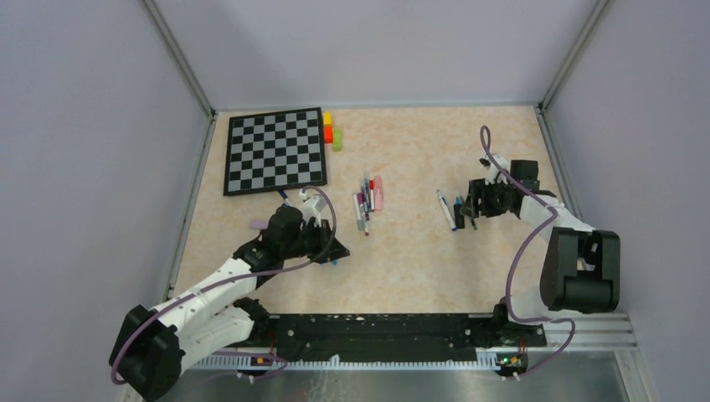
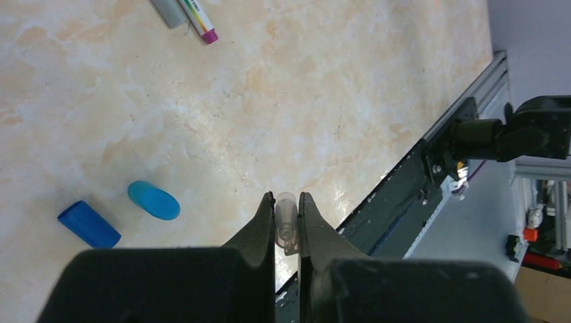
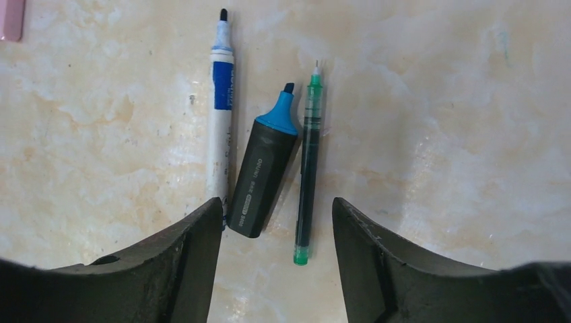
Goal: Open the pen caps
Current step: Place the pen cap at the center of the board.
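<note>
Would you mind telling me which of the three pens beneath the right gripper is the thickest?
The dark highlighter with the blue neck, lying between the white marker and the slim green pen.

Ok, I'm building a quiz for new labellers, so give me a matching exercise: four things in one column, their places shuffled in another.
1 clear cap
2 dark highlighter
3 light blue cap
4 chessboard

A loose beside a dark blue cap
B at the table's far left
C between white marker and green pen
D pinched in the left gripper

Pairs: 1-D, 2-C, 3-A, 4-B
</note>
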